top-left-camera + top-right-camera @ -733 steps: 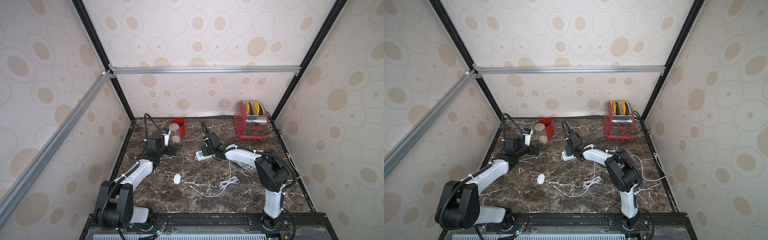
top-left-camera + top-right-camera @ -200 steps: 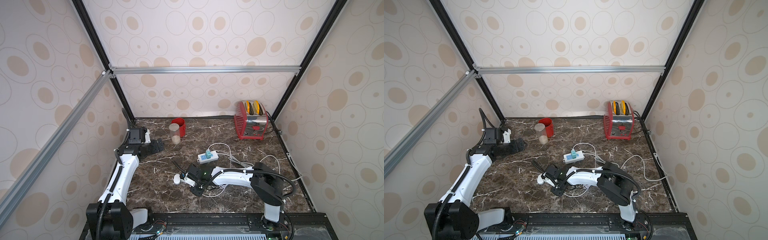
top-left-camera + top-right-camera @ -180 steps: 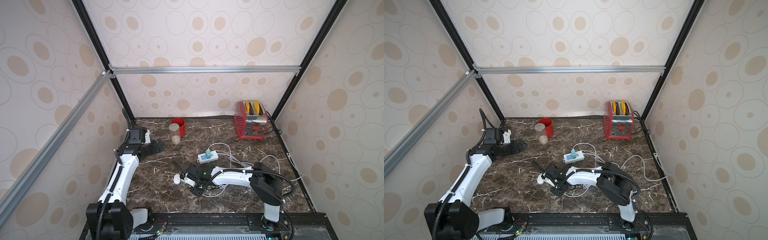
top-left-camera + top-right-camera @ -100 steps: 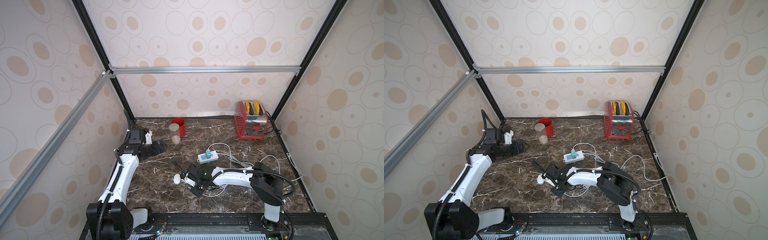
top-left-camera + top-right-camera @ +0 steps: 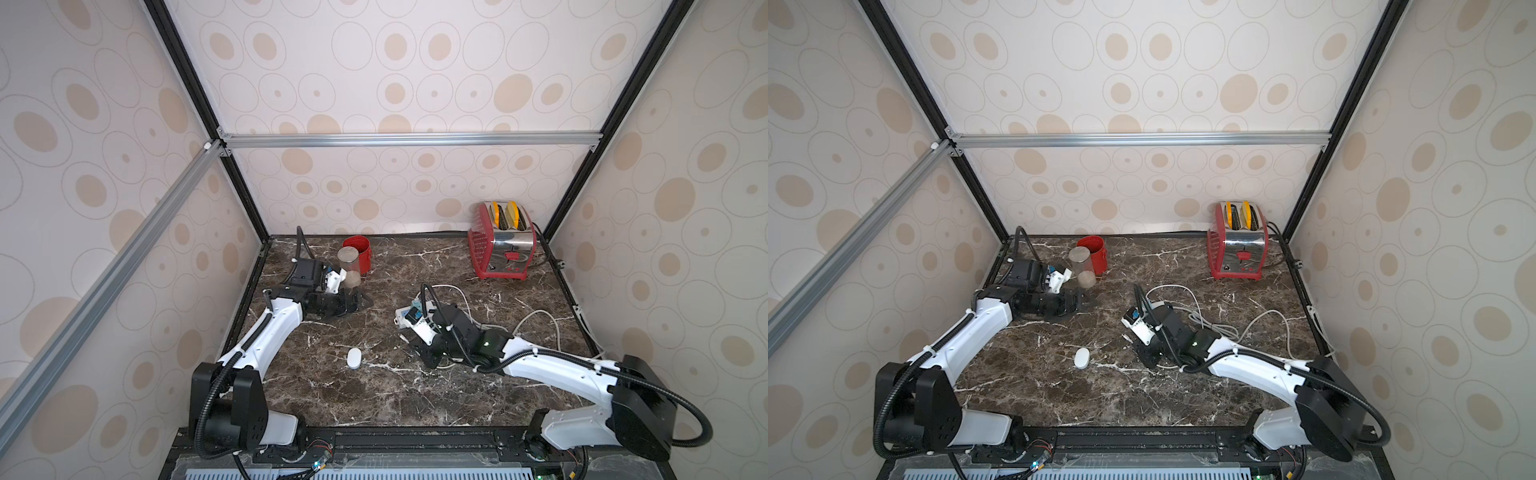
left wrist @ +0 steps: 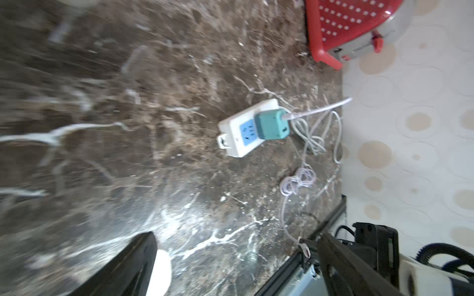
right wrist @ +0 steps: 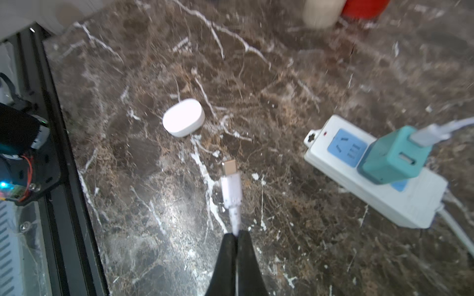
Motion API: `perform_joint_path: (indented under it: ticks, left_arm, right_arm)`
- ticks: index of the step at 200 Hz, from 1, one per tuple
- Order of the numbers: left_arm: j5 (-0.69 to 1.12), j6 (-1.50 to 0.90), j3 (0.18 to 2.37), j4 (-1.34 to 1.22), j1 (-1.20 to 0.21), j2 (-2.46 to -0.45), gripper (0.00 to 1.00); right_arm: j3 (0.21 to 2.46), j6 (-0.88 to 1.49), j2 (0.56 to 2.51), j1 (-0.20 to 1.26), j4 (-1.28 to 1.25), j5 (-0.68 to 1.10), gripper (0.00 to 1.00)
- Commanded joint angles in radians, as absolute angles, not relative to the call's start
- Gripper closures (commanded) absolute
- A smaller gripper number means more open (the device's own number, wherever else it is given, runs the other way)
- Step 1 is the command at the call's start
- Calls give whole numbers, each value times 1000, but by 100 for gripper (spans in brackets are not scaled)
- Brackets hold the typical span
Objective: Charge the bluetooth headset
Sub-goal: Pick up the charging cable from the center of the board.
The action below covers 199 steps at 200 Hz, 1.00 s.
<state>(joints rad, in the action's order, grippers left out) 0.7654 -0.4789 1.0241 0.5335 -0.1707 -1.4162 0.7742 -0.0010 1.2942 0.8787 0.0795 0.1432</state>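
Note:
The bluetooth headset [image 5: 354, 358] [image 5: 1082, 358] [image 7: 183, 118], a small white oval case, lies alone on the marble, left of centre. My right gripper [image 5: 415, 345] [image 5: 1138, 343] [image 7: 235, 234] is shut on a thin white charging cable just behind its USB-C plug [image 7: 230, 179]. The plug points towards the case, a short gap away. The cable runs from a teal charger [image 7: 392, 159] [image 6: 272, 124] plugged into the white power strip [image 7: 372, 179] [image 5: 405, 314]. My left gripper [image 5: 357, 301] [image 5: 1084, 301] [image 6: 234, 237] stands open and empty at the back left, near the jar.
A red toaster [image 5: 500, 245] stands at the back right. A red cup [image 5: 358, 253] and a clear jar [image 5: 348, 266] stand at the back left. The strip's thick white cord [image 5: 536, 320] loops across the right side. A black frame rail [image 7: 64, 153] edges the table's front.
My right gripper has closed on the cable and drawn back to the right, away from the case. My left gripper has swung right, towards the middle.

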Motion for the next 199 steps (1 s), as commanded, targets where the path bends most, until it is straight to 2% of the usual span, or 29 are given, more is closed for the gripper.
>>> perform_joint_path:
  ticks: [1, 41, 93, 112, 142, 172, 199]
  left_arm:
    - [936, -563, 1008, 396, -201, -1454, 1]
    - [1094, -534, 1036, 347, -294, -1533, 2]
    - [1144, -484, 1100, 391, -357, -1610, 12]
    - [1167, -466, 1112, 408, -361, -1629, 24]
    - [1169, -416, 1136, 483, -363, -1646, 52]
    - [1190, -387, 1141, 511, -370, -1652, 55]
    - [1202, -362, 1150, 533, -378, -1655, 46]
  right_arm:
    - [717, -94, 1227, 853, -27, 178, 100]
    - [730, -160, 1241, 828, -12, 192, 100]
    - [752, -190, 1295, 812, -65, 211, 100]
    - [762, -204, 1316, 808, -77, 203, 100]
    - [772, -213, 1336, 792, -98, 213, 100]
    - [781, -223, 1348, 788, -109, 216, 100]
    - [806, -236, 1370, 787, -85, 215, 100]
